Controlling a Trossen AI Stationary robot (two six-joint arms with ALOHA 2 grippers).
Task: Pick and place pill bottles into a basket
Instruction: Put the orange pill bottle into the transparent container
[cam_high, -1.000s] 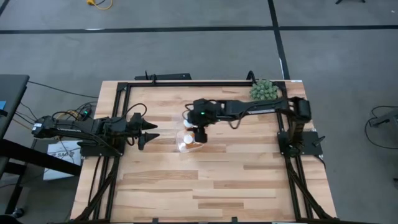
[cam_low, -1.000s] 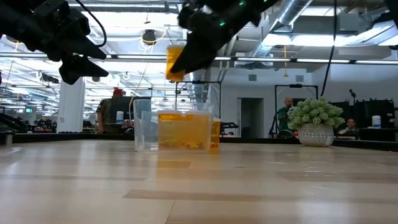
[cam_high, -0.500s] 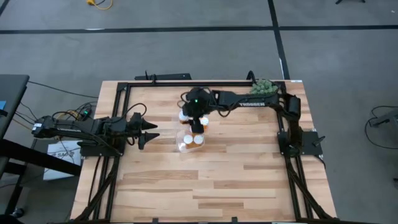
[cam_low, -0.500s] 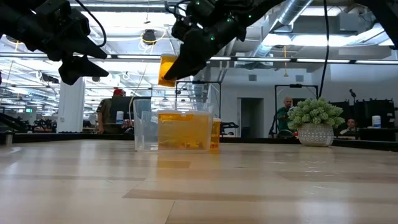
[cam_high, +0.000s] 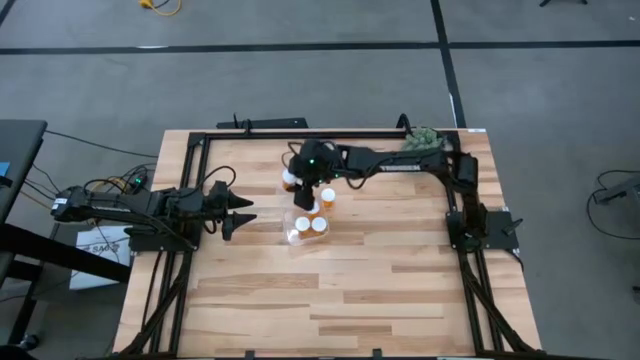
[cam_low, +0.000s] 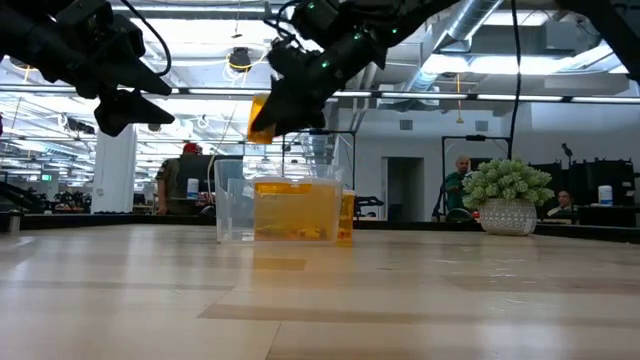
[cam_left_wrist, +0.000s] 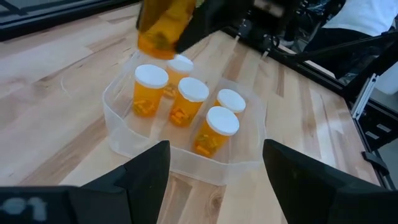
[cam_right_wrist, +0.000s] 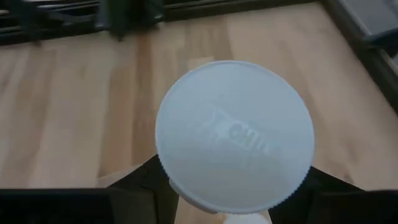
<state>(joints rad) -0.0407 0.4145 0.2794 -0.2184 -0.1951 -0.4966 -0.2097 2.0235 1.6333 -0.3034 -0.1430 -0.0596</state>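
My right gripper (cam_high: 305, 189) is shut on an orange pill bottle (cam_low: 261, 119), held tilted in the air above the left part of the clear basket (cam_low: 232, 212). The bottle's white cap (cam_right_wrist: 234, 133) faces the right wrist camera. Several capped orange bottles (cam_left_wrist: 186, 99) stand upright inside the basket (cam_left_wrist: 118, 134). My left gripper (cam_high: 246, 213) hangs open and empty to the left of the basket; it also shows in its own wrist view (cam_left_wrist: 216, 152). My right gripper pinches the bottle's orange body (cam_low: 270, 108) between its two fingers, below the cap, which hides the place of contact in the wrist view. The fingers (cam_right_wrist: 134, 183) slant down from above and from the table's right. The bottle is lifted clear and tilted, its bottom lowest.
A green spiky potted plant (cam_high: 424, 142) stands at the far right corner of the table. A black frame (cam_high: 300, 132) runs round the table's edges. Bare wood lies in front of the basket (cam_high: 330, 290). People show in the room behind (cam_low: 460, 185).
My right gripper has carried the bottle from over the basket's middle toward the table's left and far edges and a little down. The bottle has tipped further over. The gripper has stayed shut on it.
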